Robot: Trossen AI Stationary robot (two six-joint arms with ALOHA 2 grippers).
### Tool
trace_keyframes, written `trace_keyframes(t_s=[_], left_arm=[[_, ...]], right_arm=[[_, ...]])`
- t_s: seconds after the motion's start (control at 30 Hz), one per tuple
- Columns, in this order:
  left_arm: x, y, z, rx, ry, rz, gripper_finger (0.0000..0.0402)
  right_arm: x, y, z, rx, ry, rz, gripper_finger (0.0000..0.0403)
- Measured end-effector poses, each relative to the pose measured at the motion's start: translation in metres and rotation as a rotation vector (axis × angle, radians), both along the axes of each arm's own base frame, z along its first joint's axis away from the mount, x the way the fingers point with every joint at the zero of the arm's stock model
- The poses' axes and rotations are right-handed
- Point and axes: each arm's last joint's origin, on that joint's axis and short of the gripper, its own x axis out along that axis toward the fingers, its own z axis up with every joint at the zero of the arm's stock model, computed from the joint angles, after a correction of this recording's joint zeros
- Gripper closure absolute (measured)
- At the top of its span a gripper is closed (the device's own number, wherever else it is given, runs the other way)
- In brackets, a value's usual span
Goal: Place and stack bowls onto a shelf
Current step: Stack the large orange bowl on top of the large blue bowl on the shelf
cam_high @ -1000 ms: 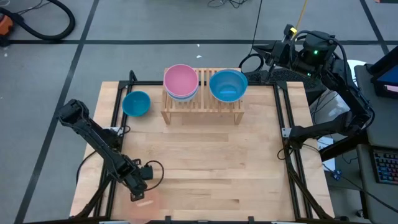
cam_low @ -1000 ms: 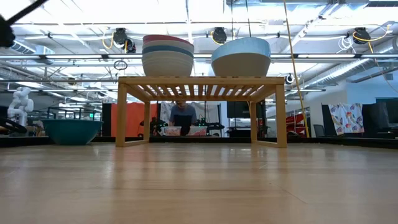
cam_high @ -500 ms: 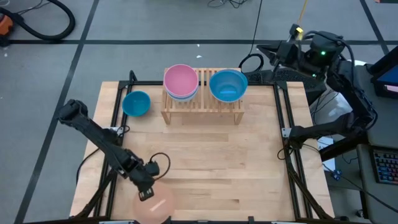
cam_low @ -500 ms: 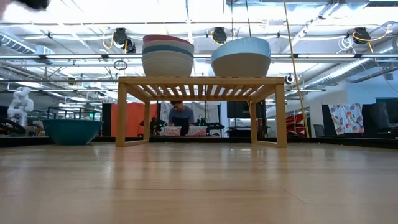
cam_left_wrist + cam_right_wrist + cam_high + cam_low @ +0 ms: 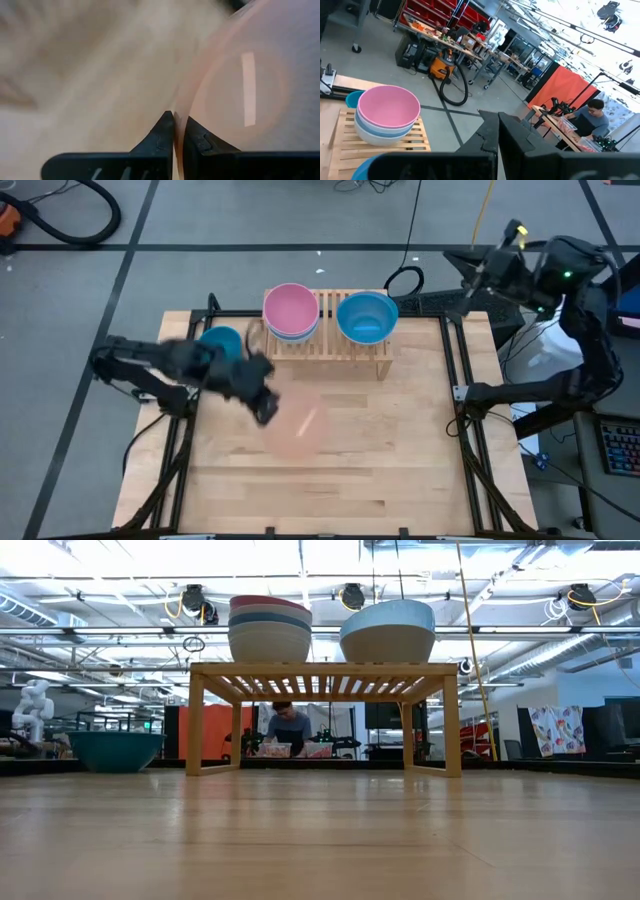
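While your left tool (image 5: 264, 408) pinches the peach bowl's (image 5: 297, 427) rim, the shelf (image 5: 326, 350) lies just beyond, pink stack (image 5: 291, 311) nearest.

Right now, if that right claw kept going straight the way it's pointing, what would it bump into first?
Probably nothing soon: the right gripper, shut, points past the stack of bowls on the shelf, out toward open floor. Depth is hard to judge.
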Motion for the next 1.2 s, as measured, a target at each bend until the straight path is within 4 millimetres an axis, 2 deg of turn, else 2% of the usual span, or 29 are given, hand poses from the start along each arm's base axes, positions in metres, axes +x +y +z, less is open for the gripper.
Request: trace_keyframes(t_s=[0.27,0.43,0.73,0.87,1.03,1.2], left_arm=[[0.009,0.070,0.068,0.237,-0.312,0.039,0.0394],[0.012,0.110,0.083,0.331,-0.371,0.012,0.0394],[0.035,0.191,0.069,0.376,-0.382,-0.087,0.0395],[0.043,0.219,0.065,0.419,-0.390,-0.090,0.0395],[0.062,0.242,0.064,0.450,-0.428,-0.123,0.0395],[0.090,0.259,0.061,0.486,-0.482,-0.147,0.0395]], right_arm=[[-0.005,0.003,-0.004,0.021,0.031,0.000,0.0403],[-0.002,0.001,-0.005,0.027,0.043,0.000,0.0403],[0.010,-0.005,-0.008,0.040,0.069,-0.005,0.0403],[0.011,-0.006,-0.008,0.042,0.073,-0.006,0.0403],[0.008,-0.004,-0.008,0.062,0.049,-0.009,0.0403],[0.001,-0.001,-0.011,0.096,0.067,-0.011,0.0403]])
